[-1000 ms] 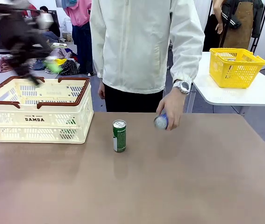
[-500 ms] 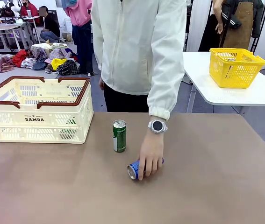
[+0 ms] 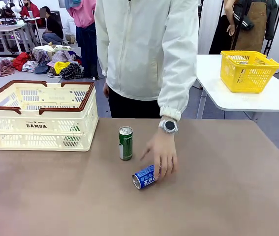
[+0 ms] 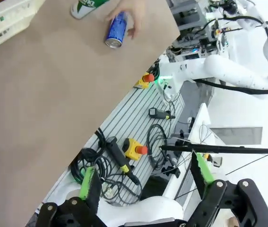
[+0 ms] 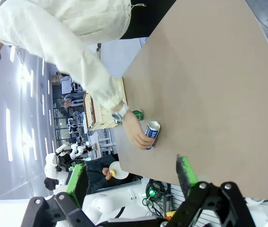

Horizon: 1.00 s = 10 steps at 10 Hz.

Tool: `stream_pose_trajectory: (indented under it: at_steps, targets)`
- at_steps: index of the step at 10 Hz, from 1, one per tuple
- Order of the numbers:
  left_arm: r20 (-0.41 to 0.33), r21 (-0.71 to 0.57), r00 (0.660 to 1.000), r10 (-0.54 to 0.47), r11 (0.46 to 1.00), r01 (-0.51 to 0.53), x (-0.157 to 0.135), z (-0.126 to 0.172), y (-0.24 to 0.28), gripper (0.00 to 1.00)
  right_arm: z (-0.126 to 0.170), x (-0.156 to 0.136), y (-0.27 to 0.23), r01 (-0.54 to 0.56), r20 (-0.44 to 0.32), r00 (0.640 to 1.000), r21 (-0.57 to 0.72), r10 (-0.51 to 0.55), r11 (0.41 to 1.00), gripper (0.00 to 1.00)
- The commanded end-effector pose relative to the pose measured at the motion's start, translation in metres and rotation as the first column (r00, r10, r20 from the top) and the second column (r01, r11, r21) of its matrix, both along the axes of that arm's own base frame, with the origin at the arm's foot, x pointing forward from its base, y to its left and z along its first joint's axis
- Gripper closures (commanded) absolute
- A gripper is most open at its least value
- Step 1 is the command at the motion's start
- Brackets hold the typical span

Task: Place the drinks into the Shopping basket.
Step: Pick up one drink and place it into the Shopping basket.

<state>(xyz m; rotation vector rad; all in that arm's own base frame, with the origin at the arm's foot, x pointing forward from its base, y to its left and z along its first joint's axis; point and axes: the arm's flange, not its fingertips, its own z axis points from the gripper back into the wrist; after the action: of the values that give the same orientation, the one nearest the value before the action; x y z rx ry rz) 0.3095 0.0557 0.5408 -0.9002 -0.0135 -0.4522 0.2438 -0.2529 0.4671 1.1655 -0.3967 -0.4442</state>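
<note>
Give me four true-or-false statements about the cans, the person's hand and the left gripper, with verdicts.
1. The blue can lies on its side. True.
2. The green can is tipped over. False: it stands upright on the table.
3. The person's hand is at the blue can. True.
4. The left gripper holds a can. False: its jaws are open and empty.
</note>
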Motion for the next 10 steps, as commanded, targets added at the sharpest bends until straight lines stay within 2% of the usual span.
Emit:
stream_pose_trajectory:
  at_steps: [1,2,5,7,8,9,10]
  targets:
    - [-0.057,0.085,0.997,0.047,0.995,-0.042,0.025,0.021,-0.037,0.0,0.0,-0.001,-0.001,-0.005,0.019,1.0,-0.003,0.005,1.0,0.0]
    - [-0.1,0.186,0.987,0.124,0.977,-0.104,0.043,0.032,-0.074,0.0,0.0,-0.001,-0.001,-0.005,0.019,1.0,-0.003,0.005,1.0,0.0]
    - [-0.081,0.416,0.995,0.06,0.909,-0.021,0.098,0.055,-0.207,0.0,0.0,-0.001,-0.001,-0.005,0.019,1.0,-0.003,0.005,1.0,0.0]
    - [-0.094,0.582,0.994,0.055,0.813,0.01,0.128,0.044,-0.297,0.0,0.0,-0.001,-0.001,-0.005,0.019,1.0,-0.003,0.005,1.0,0.0]
    - [-0.091,0.622,0.992,0.085,0.783,-0.01,0.138,0.037,-0.321,0.0,0.0,-0.001,-0.001,-0.005,0.019,1.0,-0.003,0.005,1.0,0.0]
    - [-0.068,0.68,0.985,0.157,0.73,-0.069,0.148,0.02,-0.353,0.0,0.0,-0.001,-0.001,-0.005,0.019,1.0,-0.003,0.005,1.0,0.0]
    - [-0.014,0.721,0.982,0.189,0.682,-0.121,0.151,0.004,-0.378,0.0,0.0,-0.001,-0.001,-0.005,0.019,1.0,-0.003,0.005,1.0,0.0]
